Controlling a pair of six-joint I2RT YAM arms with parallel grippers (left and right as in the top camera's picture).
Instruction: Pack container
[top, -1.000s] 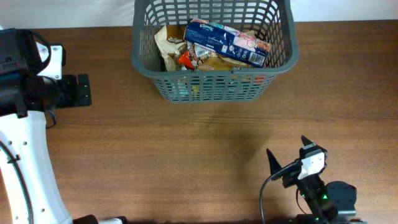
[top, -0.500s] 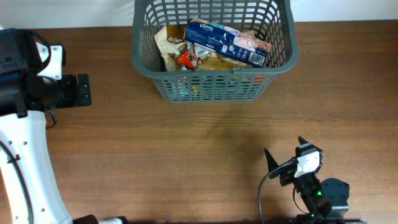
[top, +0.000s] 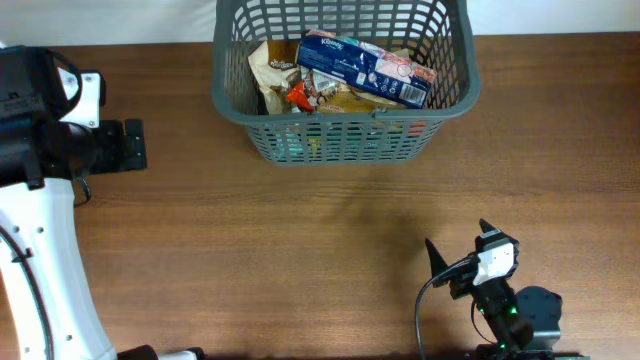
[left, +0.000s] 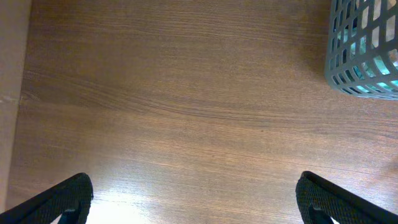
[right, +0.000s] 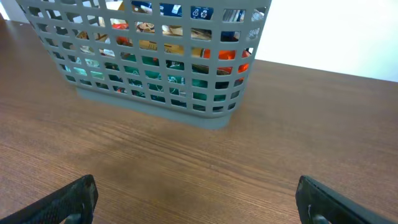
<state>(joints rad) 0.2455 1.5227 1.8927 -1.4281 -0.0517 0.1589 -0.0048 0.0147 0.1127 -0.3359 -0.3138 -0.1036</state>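
As overhead shows, the container (top: 345, 140) sits far across the surface (top: 300, 230), packets (top: 365, 68) inside, well apart from me. My left fingers (left: 62, 199) gape empty, its corner ahead. My right fingers (right: 68, 199) spread empty too, facing its lattice wall. I judge it stiff and fairly light, best gripped at the rim.

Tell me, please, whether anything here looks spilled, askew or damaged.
Nothing stands out. The container sits upright on the table, with its packets all inside the rim. The blue packet lies slanted on top of the heap, but nothing is spilled. The left gripper and right gripper are open, empty and apart from it.
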